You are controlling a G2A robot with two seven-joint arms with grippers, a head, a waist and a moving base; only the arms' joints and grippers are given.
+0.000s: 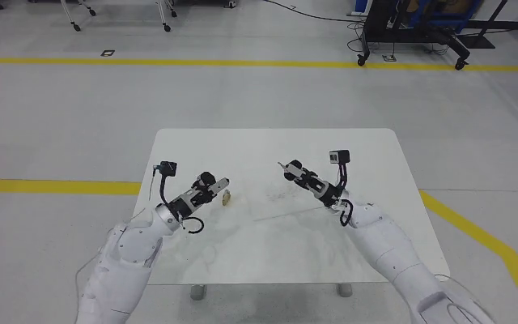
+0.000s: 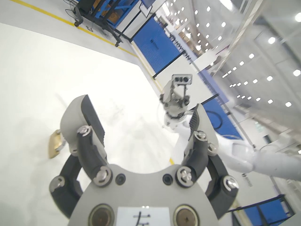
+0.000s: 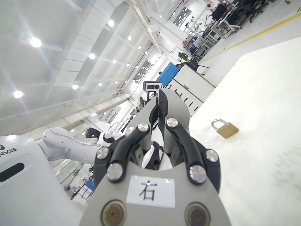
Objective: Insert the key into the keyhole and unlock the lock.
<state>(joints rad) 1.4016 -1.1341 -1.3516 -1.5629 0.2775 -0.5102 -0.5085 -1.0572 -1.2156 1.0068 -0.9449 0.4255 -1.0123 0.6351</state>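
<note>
A brass padlock (image 1: 227, 197) with a silver shackle lies on the white table (image 1: 275, 251), left of the middle. In the left wrist view the padlock (image 2: 55, 143) sits just beside one finger of my left gripper (image 2: 143, 109), which is open and holds nothing. My left gripper (image 1: 217, 185) hovers well above the level of the lock. My right gripper (image 1: 286, 168) hangs above the table's middle, apart from the lock, shut on the key (image 1: 280, 165), a thin sliver at its tip. In the right wrist view, the right gripper (image 3: 159, 95) has its pads pressed together, and the padlock (image 3: 225, 128) lies beyond.
The table's far edge (image 1: 275, 130) and right edge (image 1: 421, 211) are well away from both grippers. Carts and racks (image 1: 421, 24) stand on the floor far behind.
</note>
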